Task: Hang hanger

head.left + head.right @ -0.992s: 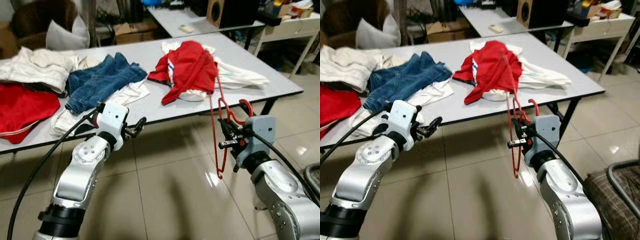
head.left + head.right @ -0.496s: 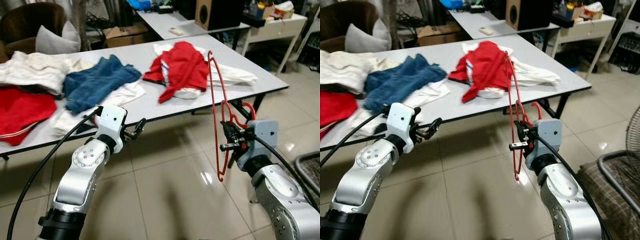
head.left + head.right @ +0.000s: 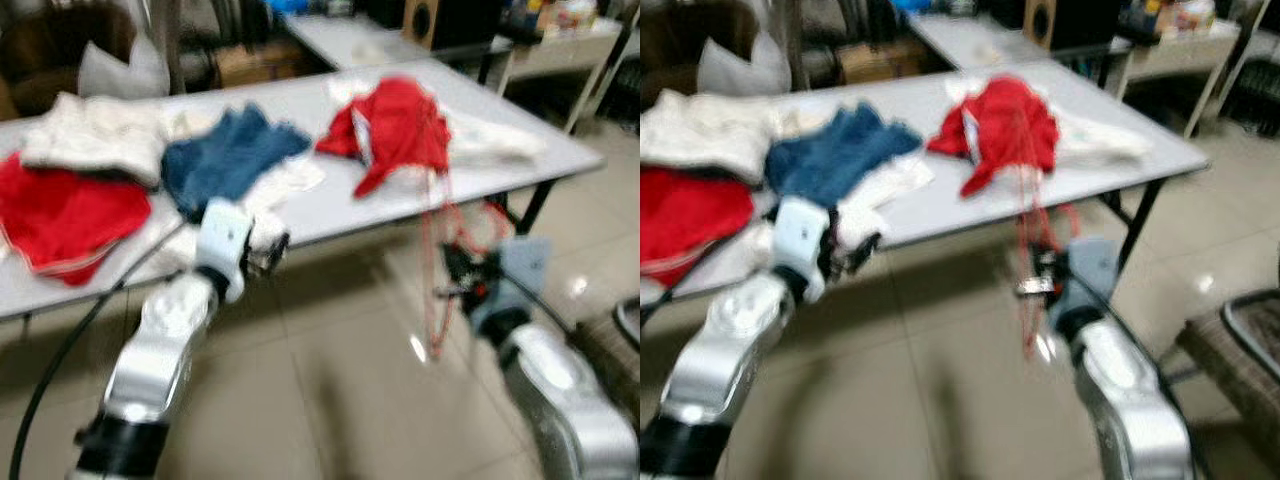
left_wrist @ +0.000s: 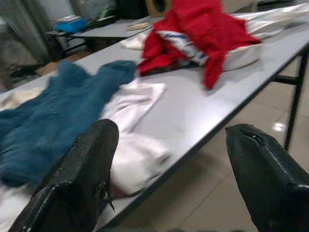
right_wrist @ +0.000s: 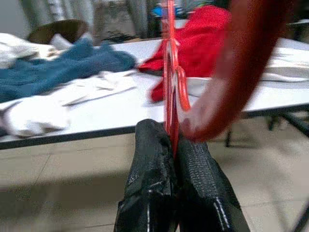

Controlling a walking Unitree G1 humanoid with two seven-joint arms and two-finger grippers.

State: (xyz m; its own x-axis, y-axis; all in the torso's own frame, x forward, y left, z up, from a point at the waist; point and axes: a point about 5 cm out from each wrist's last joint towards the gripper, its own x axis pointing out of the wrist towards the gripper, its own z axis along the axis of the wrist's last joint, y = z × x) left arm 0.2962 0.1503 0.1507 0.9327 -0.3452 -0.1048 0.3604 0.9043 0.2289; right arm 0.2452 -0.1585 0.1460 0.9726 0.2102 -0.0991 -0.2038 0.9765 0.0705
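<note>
Camera swung, blurring view; right end effector [image 5: 174, 145] apparently still clamps red hanger [image 5: 170, 82]; left end effector [image 4: 169, 159] wide.

Both eye views are smeared by motion blur, edges of everything soft. Even indoor light, moderately bright. Small glare patches shine on the floor tiles [image 3: 578, 287] toward four o'clock. Wrist views are sharper, though near parts blur; a soft shadow lies under the surface [image 3: 330, 205].

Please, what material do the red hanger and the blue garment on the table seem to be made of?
The red hanger, held in the right pincer, looks like thin wire with a smooth glossy coating, perhaps plastic: narrow rod, even colour. The blue garment looks like denim or similar soft matte cloth; blur leaves this open.
</note>
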